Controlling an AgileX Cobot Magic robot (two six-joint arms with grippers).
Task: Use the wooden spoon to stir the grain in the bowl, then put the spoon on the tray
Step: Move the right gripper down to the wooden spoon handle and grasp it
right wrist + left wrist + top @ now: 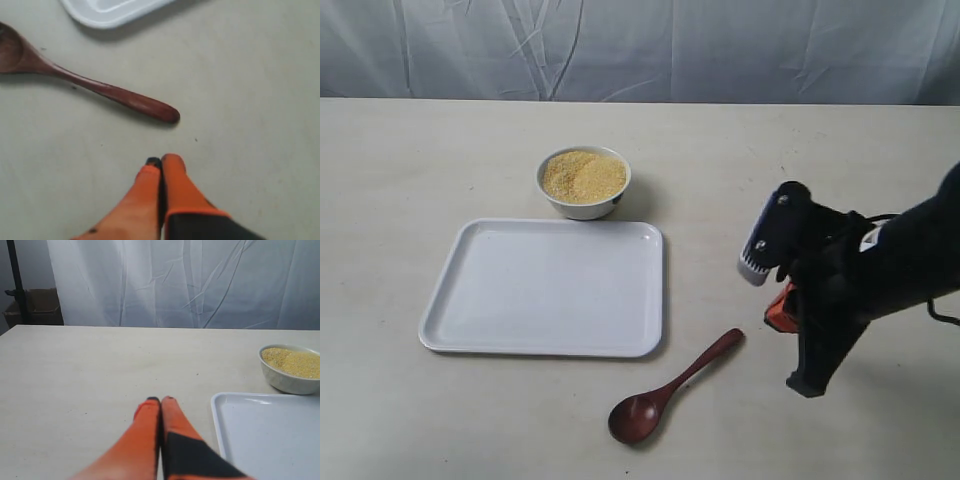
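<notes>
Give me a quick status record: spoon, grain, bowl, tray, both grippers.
wooden spoon: on table, off tray, by its near right corner, ungrasped
bowl: just beyond tray's far edge
grain: in bowl
right gripper: shut, holding nothing, pointed at spoon handle's end
left gripper: shut, holding nothing, beside tray
</notes>
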